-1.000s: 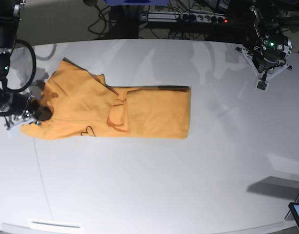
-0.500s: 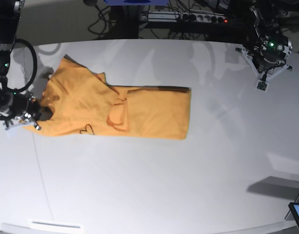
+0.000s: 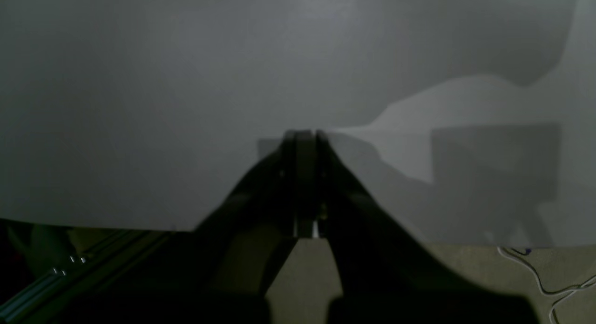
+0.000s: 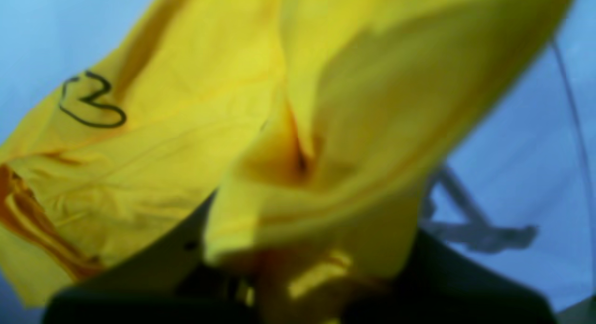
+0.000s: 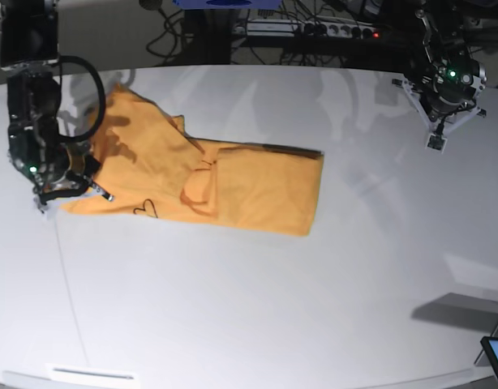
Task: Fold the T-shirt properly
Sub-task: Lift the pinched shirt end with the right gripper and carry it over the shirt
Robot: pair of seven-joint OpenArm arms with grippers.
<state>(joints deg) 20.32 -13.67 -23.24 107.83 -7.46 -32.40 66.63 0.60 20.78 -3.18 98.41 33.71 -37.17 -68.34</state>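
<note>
The right hand [image 5: 70, 188] is clamping the 9 o'clock end of the T-shirt [image 5: 225, 182] and holding it up. Compared with a second ago, that arm has shifted sideways over the tabletop [image 5: 257, 300], and the cloth edge it is holding is staying up off the surface rather than lying flat. In the right wrist view the yellow fabric [image 4: 260, 142] is bunching between the jaws, with the black heart-shaped scribble [image 4: 91, 103] showing toward 10 o'clock.

The rest of the garment is lying as a long band across the middle of the tabletop, its far end toward 3 o'clock having shifted only slightly, with a little drag toward the 4 o'clock corner. The raised end suggests the fold is under way: the held end is probably being carried over toward 3 o'clock to halve the shirt's length.

The left hand [image 5: 438, 134] is hovering at about 2 o'clock, well apart from the shirt; its wrist view shows the fingers [image 3: 305, 175] pressed together on nothing, above bare surface.
</note>
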